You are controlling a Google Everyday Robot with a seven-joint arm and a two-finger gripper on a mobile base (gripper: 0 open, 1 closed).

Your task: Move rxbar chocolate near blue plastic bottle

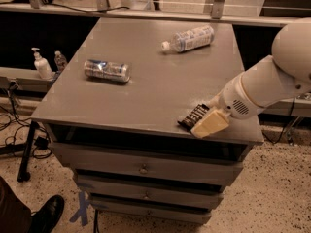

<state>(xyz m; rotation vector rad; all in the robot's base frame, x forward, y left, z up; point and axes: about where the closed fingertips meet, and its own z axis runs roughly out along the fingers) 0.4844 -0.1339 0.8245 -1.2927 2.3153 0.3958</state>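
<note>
Grey cabinet top (146, 101): flat black-wrapped rxbar chocolate (193, 116) lies at the front right edge, cream gripper (210, 124) at its right end (whether clamped, cannot tell); clear white-capped blue plastic bottle (189, 38) lies well apart, at the back.

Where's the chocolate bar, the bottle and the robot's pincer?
chocolate bar (193, 114): camera view, middle of its black wrapper.
bottle (190, 38): camera view, on its label.
pincer (203, 124): camera view, its tip, right beside the chocolate bar.
</note>
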